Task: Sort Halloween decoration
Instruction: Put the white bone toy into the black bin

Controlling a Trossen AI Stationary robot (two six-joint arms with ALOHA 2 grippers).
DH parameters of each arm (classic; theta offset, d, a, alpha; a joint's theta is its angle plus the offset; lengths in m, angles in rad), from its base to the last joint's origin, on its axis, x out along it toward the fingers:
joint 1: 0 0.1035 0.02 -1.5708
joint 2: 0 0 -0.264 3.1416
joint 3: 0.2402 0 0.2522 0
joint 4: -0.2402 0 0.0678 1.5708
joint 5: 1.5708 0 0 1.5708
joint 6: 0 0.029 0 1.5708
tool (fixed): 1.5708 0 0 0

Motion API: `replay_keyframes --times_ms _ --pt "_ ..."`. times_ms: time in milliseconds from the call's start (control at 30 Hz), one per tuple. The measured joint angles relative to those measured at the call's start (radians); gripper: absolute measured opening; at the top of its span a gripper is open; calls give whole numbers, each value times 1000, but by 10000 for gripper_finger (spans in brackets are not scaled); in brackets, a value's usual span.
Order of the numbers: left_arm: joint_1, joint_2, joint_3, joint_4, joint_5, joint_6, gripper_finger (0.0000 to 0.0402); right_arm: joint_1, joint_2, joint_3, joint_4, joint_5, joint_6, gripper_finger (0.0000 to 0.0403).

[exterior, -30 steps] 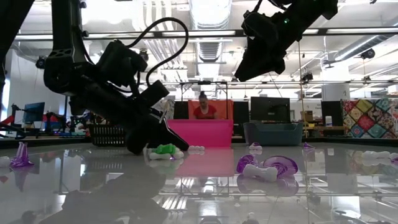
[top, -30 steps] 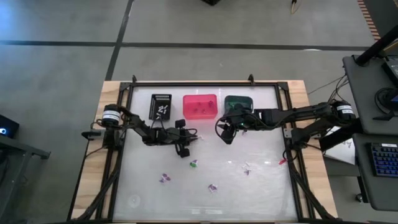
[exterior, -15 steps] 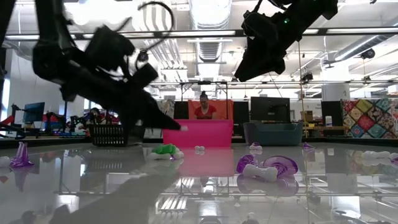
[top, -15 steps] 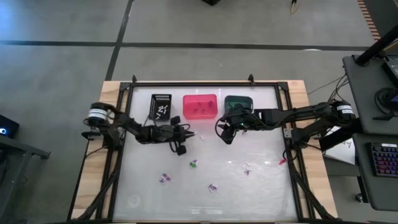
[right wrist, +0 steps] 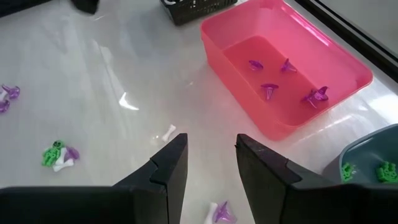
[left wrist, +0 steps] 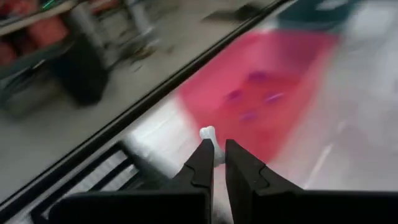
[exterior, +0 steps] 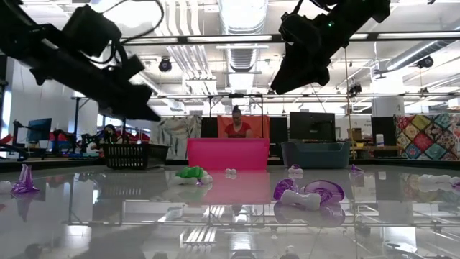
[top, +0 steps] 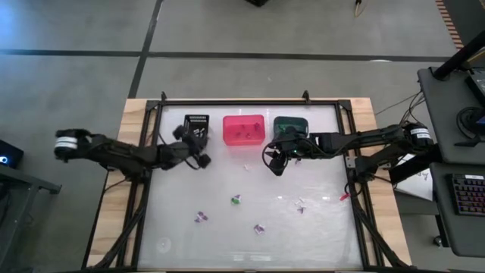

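Nearest the front edge of the worktop (top: 318, 243) lie loose trinkets: a purple one (top: 200, 218), another purple one (top: 258, 228), a green and purple one (top: 236, 200) and a pale one with purple (top: 301, 205). All are tiny, far smaller than either tool. In the low view the closest is a purple ring with a white bone (exterior: 307, 194) across it, and the green piece (exterior: 190, 173) sits farther back. A lone white bone (top: 245, 167) lies just before the pink bin (top: 243, 130).

The left tool (top: 198, 144) hangs over the near end of the black bin (top: 196, 128), its jaws pinched together on a small white bone (left wrist: 208, 134) that sticks out past the tips. The right tool (top: 276, 160) hovers in front of the teal bin (top: 290, 127), jaws parted and holding nothing.

At the back, the pink bin holds four purple trinkets (right wrist: 269, 89), the teal bin holds green ones (right wrist: 387, 170), and white bits (top: 198, 134) show in the black bin.

Beyond the worktop a person (exterior: 236, 124) sits in the room.
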Motion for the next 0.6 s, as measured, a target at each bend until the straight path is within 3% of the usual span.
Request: replay_keyframes --times_ms 200,333,600 --pt "179 -97 0 -253 19 -114 0 0 0 0 1 0 0 130" --pt "257 -106 0 -262 97 -122 5 0 0 0 1 0 7 130" --pt "285 -97 18 -279 102 -122 49 0 0 0 1 0 34 130"
